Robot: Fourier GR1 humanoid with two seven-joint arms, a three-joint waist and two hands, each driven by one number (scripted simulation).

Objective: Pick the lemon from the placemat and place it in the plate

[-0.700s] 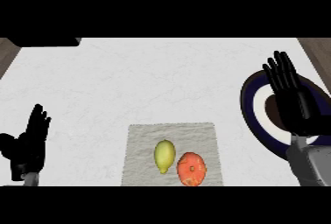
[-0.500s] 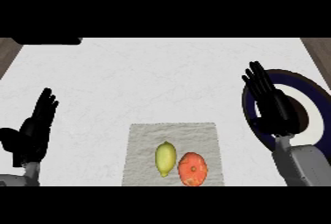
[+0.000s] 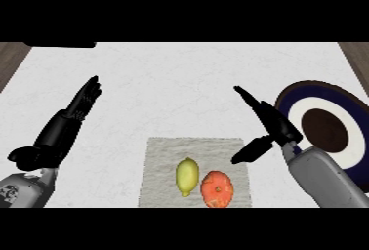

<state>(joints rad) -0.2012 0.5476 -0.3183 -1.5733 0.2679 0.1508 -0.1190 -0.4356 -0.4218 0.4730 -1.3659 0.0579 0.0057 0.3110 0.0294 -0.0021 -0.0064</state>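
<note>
A yellow lemon (image 3: pixel 187 176) lies on the grey placemat (image 3: pixel 166 156) near the view's bottom centre, with an orange fruit (image 3: pixel 217 189) touching its right side. The round plate (image 3: pixel 344 122), dark blue rim, white ring and brown middle, sits at the right edge. My right hand (image 3: pixel 270 123) hovers open between the placemat's right edge and the plate, fingers straight and pointing up-left, thumb hanging toward the mat's corner. My left hand (image 3: pixel 65 128) is open at the left, fingers straight, well away from the mat. Neither hand holds anything.
The white counter (image 3: pixel 180 83) spreads behind the placemat. A dark object (image 3: pixel 57 44) shows at the top left edge. Brown flooring (image 3: pixel 10 53) borders the counter's far corners.
My right hand has swung left off the plate and down toward the placemat's right edge. My left hand has risen and leaned in toward the middle. The lemon has not moved.
</note>
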